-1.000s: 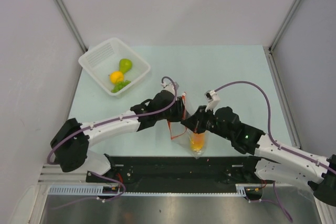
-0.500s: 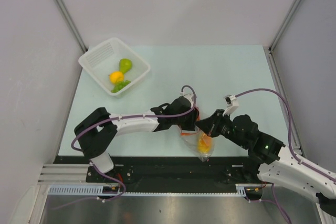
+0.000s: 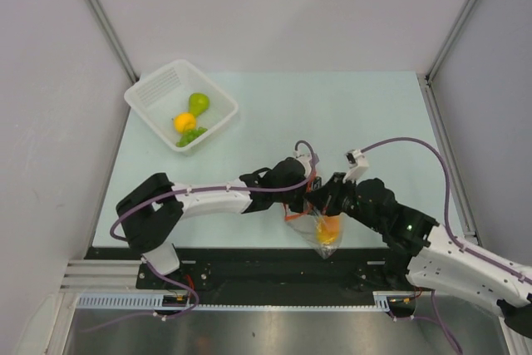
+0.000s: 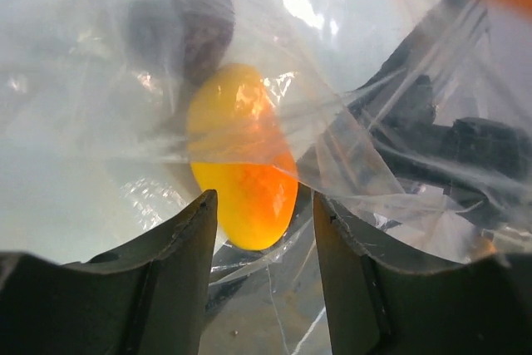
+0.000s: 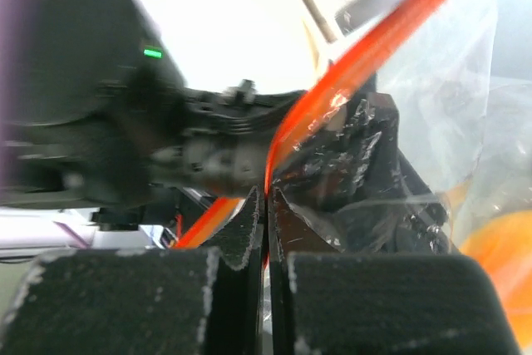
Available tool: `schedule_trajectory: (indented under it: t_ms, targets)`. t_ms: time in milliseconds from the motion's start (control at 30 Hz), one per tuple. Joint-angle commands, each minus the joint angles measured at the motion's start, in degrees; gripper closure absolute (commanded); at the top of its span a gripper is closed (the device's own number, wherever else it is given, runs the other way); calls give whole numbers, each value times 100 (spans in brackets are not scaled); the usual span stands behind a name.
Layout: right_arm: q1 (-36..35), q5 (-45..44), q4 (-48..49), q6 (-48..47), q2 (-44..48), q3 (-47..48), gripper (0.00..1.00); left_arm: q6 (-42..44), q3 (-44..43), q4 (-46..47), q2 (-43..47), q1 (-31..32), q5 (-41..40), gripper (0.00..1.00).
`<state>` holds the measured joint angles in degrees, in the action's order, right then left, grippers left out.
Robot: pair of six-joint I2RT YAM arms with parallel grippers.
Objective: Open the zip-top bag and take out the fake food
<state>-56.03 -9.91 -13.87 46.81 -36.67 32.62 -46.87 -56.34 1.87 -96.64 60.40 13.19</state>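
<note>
While right pincer (image 5: 267, 205) is clamped shut on the red zip strip (image 5: 349, 64) of the zip-top bag (image 3: 322, 245), hanging over the worktop (image 3: 374, 114) near edge, left pincer (image 4: 264, 205), half open and empty, should centre on the yellow-orange fruit (image 4: 241, 155) inside, then close clear of film.

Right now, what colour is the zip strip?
Red-orange. The strip shows best from the right wrist.

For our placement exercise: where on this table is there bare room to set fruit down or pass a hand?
Widest bare stretch: the table from the basket across to the right edge, beyond both arms. A smaller patch lies between the basket and the left arm. Crowded: the near middle, where the left pincer and right pincer meet at the bag.
</note>
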Motion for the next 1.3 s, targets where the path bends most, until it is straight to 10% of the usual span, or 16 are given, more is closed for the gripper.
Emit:
schedule_trajectory:
  t_ms: [0,367,867,1267]
  targets:
    - [4,253,973,-277,-822,516,100,319,104,-143,698,-248,-220,46]
    - [374,1140,1940,-857,-2398,1589,100,872,176,-1003,1596,-855,-54,46]
    - [462,798,1590,-339,-1151,139,100,1303,-34,-1487,972,-477,-379,62]
    - [470,771,1334,-207,-895,-160,100,1347,158,-2181,1120,-64,-1283,45]
